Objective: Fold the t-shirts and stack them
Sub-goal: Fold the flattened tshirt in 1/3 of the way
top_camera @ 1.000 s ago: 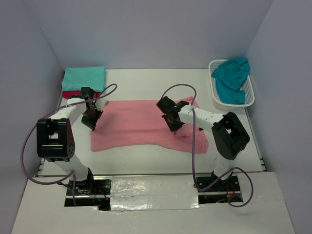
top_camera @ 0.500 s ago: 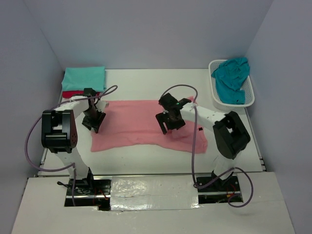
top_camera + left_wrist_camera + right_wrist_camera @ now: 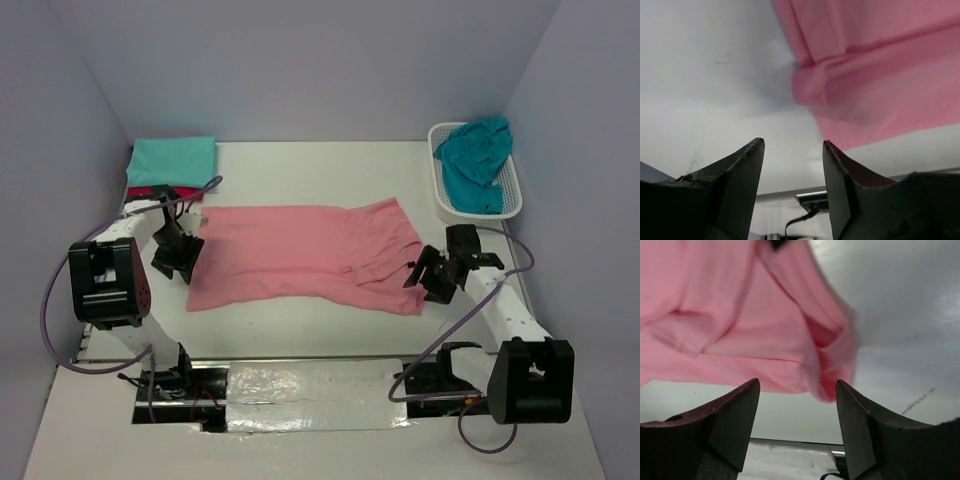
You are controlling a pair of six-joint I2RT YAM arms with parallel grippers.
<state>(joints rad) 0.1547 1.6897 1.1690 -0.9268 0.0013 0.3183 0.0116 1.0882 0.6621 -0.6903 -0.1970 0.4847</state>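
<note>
The salmon pink t-shirt [image 3: 300,255] lies folded lengthwise into a wide band across the middle of the table. My left gripper [image 3: 178,258] stands open just off its left edge, nothing between the fingers; in the left wrist view [image 3: 792,141] the pink cloth [image 3: 880,75] lies ahead and to the right. My right gripper [image 3: 428,275] is open beside the shirt's right end, with the pink hem [image 3: 740,315] just ahead of its empty jaws [image 3: 797,381]. A folded mint-teal t-shirt [image 3: 172,158] rests on a red one [image 3: 150,192] at the back left. A darker teal t-shirt [image 3: 475,160] sits crumpled in the basket.
The white lattice basket [image 3: 510,205] stands at the back right against the wall. Purple walls close in the table on three sides. The arm bases and their cables sit along the near edge.
Both grippers have opened and let go of the pink shirt. The right arm has swung from the shirt's middle out past its right end. The left gripper has backed off the left edge.
</note>
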